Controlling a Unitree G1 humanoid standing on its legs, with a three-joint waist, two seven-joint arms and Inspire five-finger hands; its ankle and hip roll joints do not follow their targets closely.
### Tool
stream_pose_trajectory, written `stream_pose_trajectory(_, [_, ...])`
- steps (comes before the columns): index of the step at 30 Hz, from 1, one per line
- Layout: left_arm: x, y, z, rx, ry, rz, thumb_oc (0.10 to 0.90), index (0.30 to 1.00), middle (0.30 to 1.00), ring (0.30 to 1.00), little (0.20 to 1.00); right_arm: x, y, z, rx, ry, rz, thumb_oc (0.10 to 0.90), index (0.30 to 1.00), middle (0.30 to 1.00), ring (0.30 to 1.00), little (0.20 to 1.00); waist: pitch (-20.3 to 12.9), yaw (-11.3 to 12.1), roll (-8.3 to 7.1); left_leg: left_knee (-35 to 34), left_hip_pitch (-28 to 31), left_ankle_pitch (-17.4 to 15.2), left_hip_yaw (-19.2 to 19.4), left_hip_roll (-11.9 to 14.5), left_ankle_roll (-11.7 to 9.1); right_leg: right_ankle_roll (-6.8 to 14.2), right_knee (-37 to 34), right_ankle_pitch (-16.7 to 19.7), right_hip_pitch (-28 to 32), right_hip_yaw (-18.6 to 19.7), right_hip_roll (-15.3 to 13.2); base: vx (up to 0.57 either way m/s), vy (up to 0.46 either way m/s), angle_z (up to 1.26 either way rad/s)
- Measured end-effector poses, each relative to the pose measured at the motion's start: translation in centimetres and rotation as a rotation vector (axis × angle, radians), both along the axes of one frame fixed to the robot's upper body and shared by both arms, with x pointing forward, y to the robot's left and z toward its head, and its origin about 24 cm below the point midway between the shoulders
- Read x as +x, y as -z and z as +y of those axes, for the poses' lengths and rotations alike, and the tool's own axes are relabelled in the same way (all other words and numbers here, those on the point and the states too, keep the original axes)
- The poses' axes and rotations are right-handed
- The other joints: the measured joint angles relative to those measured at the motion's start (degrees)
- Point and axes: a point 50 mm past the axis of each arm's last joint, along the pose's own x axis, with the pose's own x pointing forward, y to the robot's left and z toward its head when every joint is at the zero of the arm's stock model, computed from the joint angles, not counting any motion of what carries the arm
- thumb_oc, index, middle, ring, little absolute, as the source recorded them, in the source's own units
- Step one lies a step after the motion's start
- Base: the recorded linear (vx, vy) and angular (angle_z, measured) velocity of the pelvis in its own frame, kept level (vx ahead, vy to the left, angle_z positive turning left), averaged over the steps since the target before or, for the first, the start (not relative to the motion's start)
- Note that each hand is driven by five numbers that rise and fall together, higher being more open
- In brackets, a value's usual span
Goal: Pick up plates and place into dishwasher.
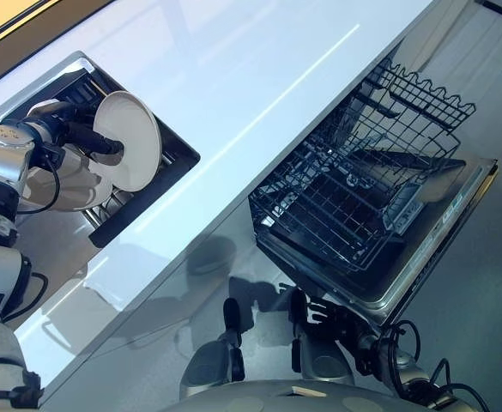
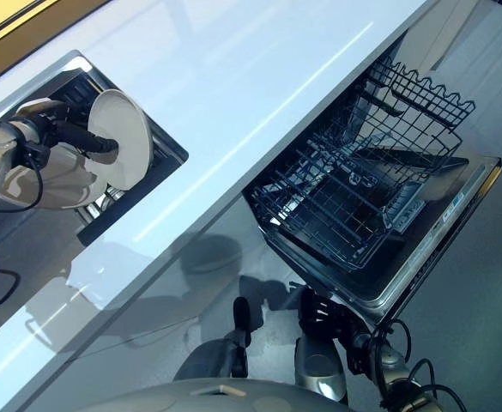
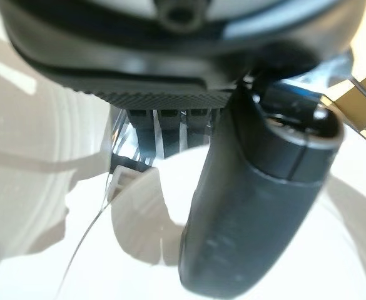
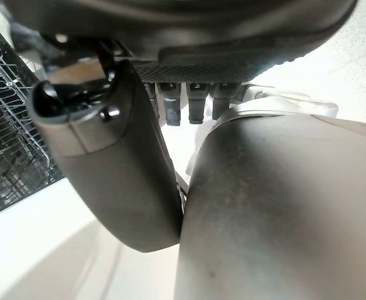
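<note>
Plates were the business: near to the robot, at about five o'clock in the left eye view, the right hand (image 1: 319,319) hung low beside the dishwasher door (image 1: 422,257), its fingers hanging loosely straight and holding nothing. Just beyond it, at about three o'clock, the door lay dropped open with the dark wire rack (image 1: 362,193) pulled out over it, no plate in it that I could see. Across the white counter (image 1: 259,77), at about nine o'clock, the left hand (image 1: 83,137) was closing on a white plate (image 1: 130,142), thumb against one face and fingers still open, the plate on edge and tilted above the sink (image 1: 178,159). Under the arm, in the sink, one more pale dish (image 1: 66,184) lay. In the left wrist view the thumb (image 3: 251,206) lay across the plate's white surface.
</note>
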Motion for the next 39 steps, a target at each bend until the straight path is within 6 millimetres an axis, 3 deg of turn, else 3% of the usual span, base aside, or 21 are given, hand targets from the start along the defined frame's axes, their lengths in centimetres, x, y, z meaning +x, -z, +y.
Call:
stream_pose_trajectory(20, [-0.4,0.2,0.8,0.004,-0.040,0.016,0.100,0.300,0.300,0.300,0.200,-0.1,0.3,0.5,0.000,0.005,0.035,0.800,0.900,0.900,0.900,0.900,-0.2,-1.2,-0.64,0.0,3.4,0.0,0.0,0.0,0.1,-0.2,0.0,0.2,3.3,0.3,0.0,0.02,-0.019,0.00])
stream_pose_trajectory(29, [-0.2,0.0,0.5,-0.005,-0.022,0.003,0.100,0.300,0.300,0.300,0.200,-0.6,0.6,1.0,0.008,-0.002,0.053,0.800,0.900,0.900,0.900,0.900,-3.2,-1.9,-0.81,0.1,4.3,0.1,0.0,0.1,0.6,-0.3,0.0,0.2,4.2,0.3,0.0,0.00,-0.034,-0.01])
stream_pose_trajectory(39, [0.5,-1.3,-1.5,0.007,0.042,-0.074,0.100,0.300,0.300,0.300,0.200,-2.2,1.1,1.0,0.023,0.004,0.091,0.800,0.900,0.900,0.900,0.900,-7.9,-2.0,-0.63,0.0,5.5,-0.5,0.0,0.3,0.2,-0.3,0.0,0.1,5.2,0.4,0.0,0.01,-0.029,-0.01])
